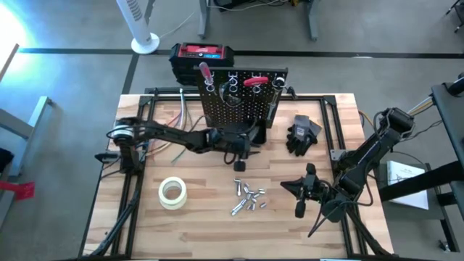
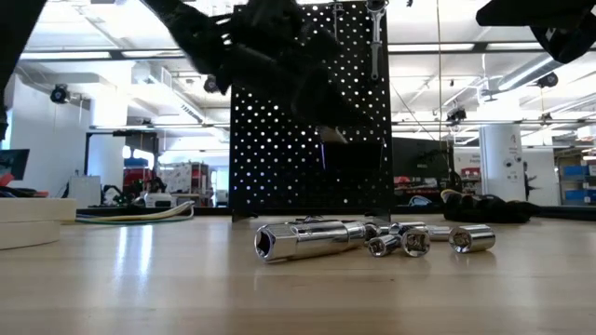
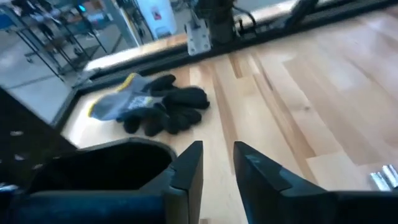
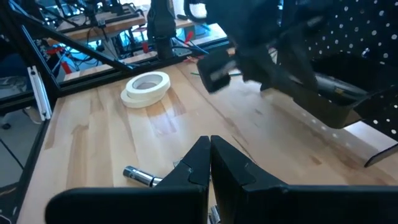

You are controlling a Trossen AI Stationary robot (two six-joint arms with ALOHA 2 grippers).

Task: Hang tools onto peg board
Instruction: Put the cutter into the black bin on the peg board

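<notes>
The peg board (image 1: pixel 239 98) stands at the table's far edge with two red-handled tools (image 1: pixel 253 81) hung. Silvery bits (image 1: pixel 246 197) lie loose mid-table. Left gripper (image 1: pixel 240 161), slightly parted, holds nothing visible; right gripper (image 1: pixel 299 196) rests closed, empty.

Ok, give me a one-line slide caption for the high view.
Left pincer at the peg board base, sockets scattered on the table; right pincer waits shut.

left arm (image 2: pixel 270 56) blurred, peg board (image 2: pixel 312 121) half-hidden
</notes>
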